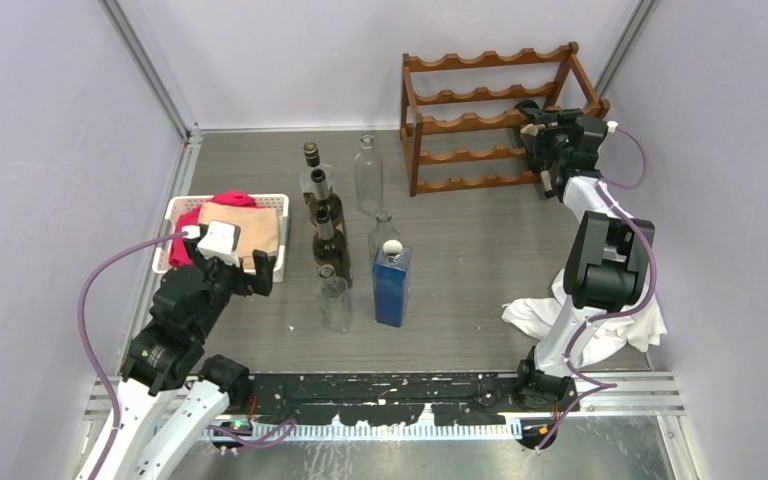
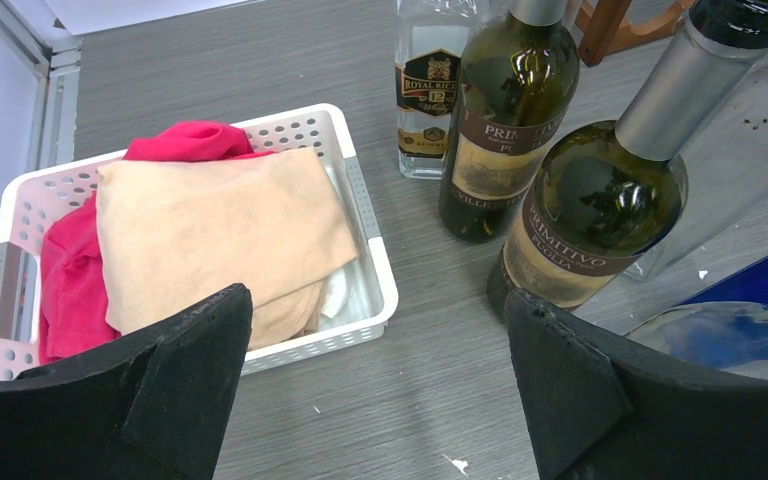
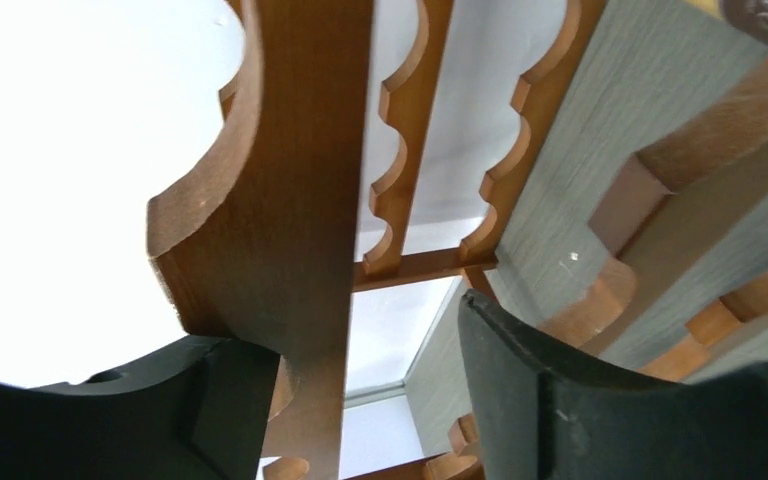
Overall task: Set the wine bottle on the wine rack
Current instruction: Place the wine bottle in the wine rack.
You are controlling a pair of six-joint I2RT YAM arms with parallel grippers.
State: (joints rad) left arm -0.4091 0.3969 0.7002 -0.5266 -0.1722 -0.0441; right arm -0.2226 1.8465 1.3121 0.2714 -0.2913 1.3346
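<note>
My right gripper (image 3: pixel 360 330) fills the near view, fingers (image 3: pixel 580 400) apart, clamping nothing, a rail (image 3: pixel 305 200) of the rack (image 1: pixel 465 125) beside one finger. Drawing back askew could hook that rail and drag the rack, I judge. The wine bottles (image 1: pixel 326 235) stand mid-table; a dark shape (image 1: pixel 530 106) on the rack may be another, I cannot tell. My left gripper (image 2: pixel 378 295) gapes near a basket (image 2: pixel 295 125) holding a tan cloth (image 2: pixel 210 230) atop a red cloth (image 2: pixel 65 270)

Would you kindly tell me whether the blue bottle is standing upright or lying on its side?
Upright: the blue bottle stands on its base on the table, with its white top pointing up.
</note>
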